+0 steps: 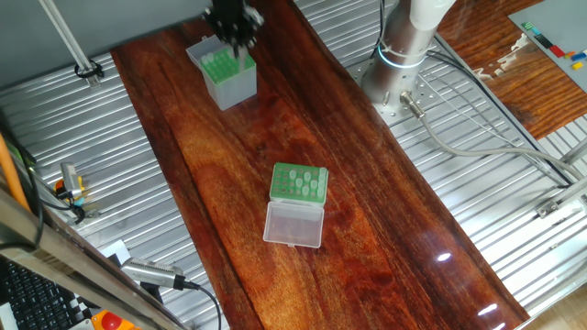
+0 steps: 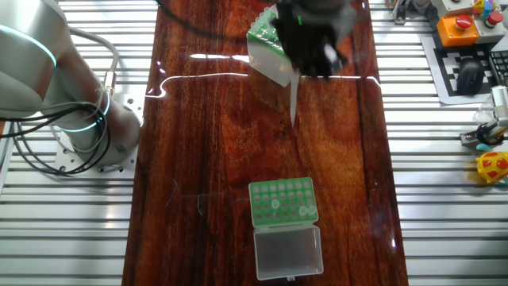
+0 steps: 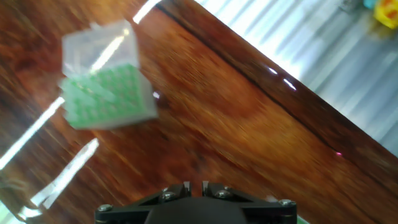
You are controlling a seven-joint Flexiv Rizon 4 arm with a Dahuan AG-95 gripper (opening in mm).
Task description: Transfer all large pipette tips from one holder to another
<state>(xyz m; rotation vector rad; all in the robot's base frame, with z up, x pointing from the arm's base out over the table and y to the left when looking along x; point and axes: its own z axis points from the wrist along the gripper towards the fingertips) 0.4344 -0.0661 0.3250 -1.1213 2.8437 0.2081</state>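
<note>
Near the desk's far end, our gripper (image 2: 302,71) pinches a large pipette tip (image 2: 294,102) beside the tall box (image 1: 223,71); motion blur suggests misalignment, risking a missed hole.

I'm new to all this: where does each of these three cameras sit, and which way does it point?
One fixed view: high above one short end of the table, looking down; arm base at top, gripper over the tall box.
The other fixed view: high above the opposite end, looking down; arm base at left, blurred gripper.
Hand view: on the hand, looking down at the tall box; only the gripper's base shows.
Both fixed views share the green rack with its open lid.
</note>
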